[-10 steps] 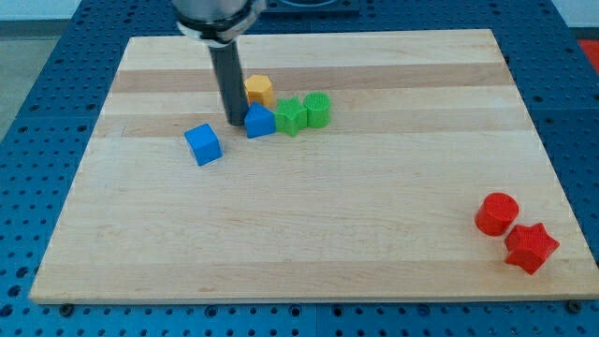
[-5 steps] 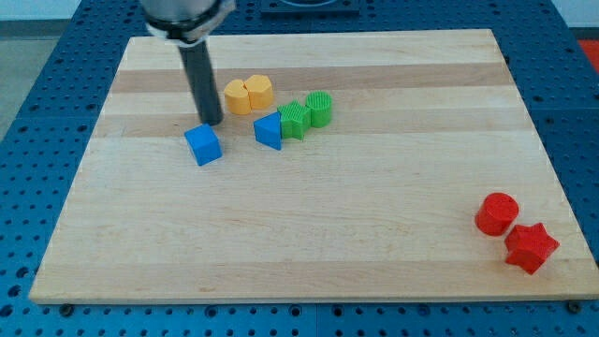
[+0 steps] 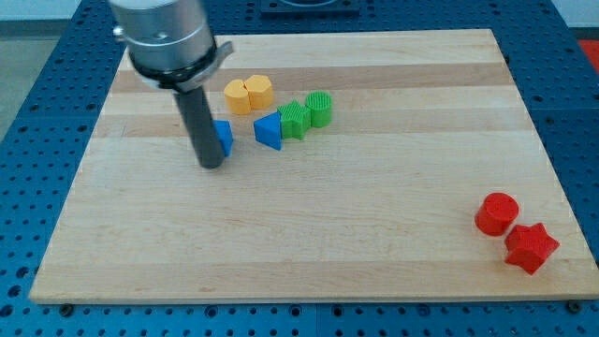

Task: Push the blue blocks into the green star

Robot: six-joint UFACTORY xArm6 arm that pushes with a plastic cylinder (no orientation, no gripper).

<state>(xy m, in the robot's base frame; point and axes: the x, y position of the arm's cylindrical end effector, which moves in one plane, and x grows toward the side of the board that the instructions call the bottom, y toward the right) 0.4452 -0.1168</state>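
Note:
My tip [image 3: 211, 165] rests on the board at the left of the block cluster. A blue cube [image 3: 223, 138] sits right behind the rod, mostly hidden by it, touching or nearly touching it. A blue triangular block [image 3: 269, 130] lies just right of the cube and touches the green star [image 3: 294, 119]. A green cylinder [image 3: 318, 109] sits against the star's upper right.
Two yellow blocks [image 3: 248, 94] sit side by side above the blue blocks. A red cylinder [image 3: 496, 213] and a red star [image 3: 531, 247] lie near the wooden board's [image 3: 374, 206] lower right corner.
My tip has moved left from the blue triangle, then down the view to the lower left of the blue cube. The cube has shifted right and slightly up, toward the triangle.

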